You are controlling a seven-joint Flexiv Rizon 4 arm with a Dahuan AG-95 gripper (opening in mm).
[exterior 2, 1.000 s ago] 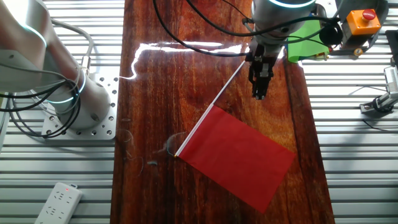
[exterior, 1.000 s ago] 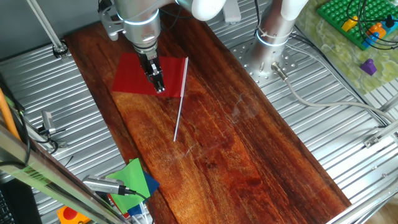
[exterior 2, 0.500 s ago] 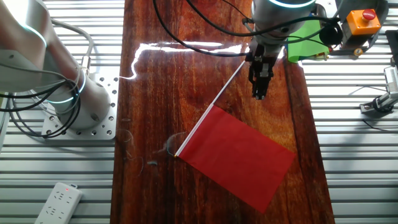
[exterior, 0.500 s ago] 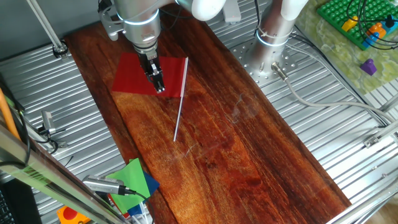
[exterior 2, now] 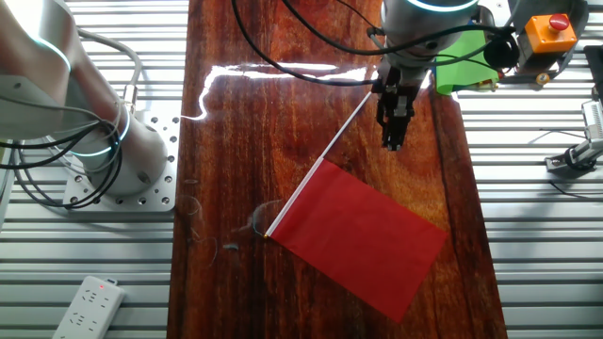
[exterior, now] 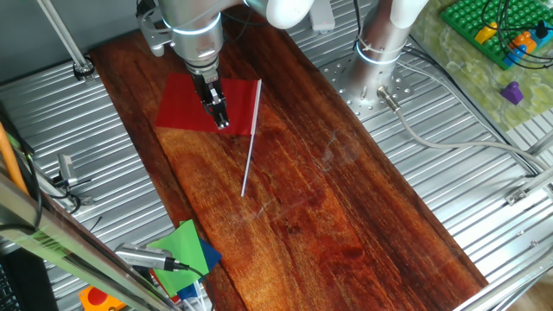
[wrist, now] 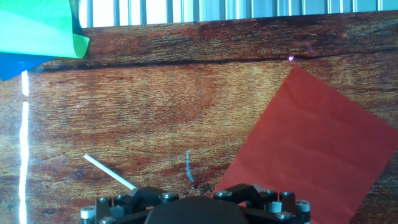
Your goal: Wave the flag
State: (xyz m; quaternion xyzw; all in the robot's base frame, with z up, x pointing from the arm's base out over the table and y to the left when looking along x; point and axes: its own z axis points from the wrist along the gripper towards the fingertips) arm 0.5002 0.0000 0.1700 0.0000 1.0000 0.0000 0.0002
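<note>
The flag point(exterior 2: 363, 237) lies flat on the dark wooden board point(exterior 2: 245, 141), its red cloth spread toward the near end and its thin white stick running diagonally up to the far right. The gripper point(exterior 2: 391, 141) hangs above the board just beside the stick's bare upper part, its 2 dark fingers open; they do not touch the stick. A green sheet point(exterior 2: 466, 61) shows behind the arm, with an orange box bearing a red button point(exterior 2: 546, 30) at the right edge. A white power strip point(exterior 2: 89, 306) lies at lower left.
</note>
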